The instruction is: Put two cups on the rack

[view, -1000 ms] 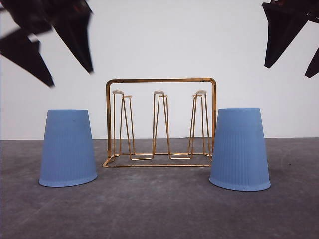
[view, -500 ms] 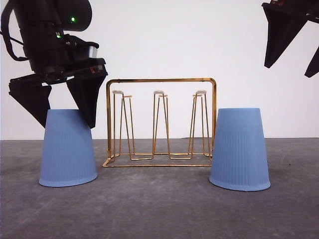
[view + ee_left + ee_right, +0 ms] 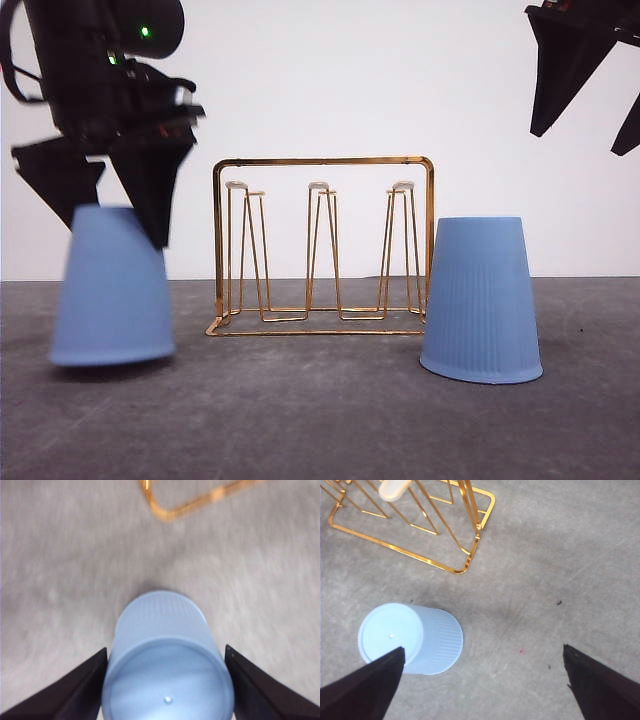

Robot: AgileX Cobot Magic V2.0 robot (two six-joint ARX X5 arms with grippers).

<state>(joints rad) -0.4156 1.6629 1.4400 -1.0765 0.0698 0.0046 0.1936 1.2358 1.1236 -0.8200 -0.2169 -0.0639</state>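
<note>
- The front camera sits low at table level, facing forward at the rack (image 3: 322, 245) against a white wall.
- The left wrist camera looks steeply down, close over the left cup (image 3: 167, 667).
- The right wrist camera looks down from higher, sharing the right cup (image 3: 410, 638) and rack corner with the front view.

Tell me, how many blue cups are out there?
2. One cup sits left of the rack, between the left gripper's fingers. The other cup stands on the table right of the rack, under the raised right gripper.
</note>
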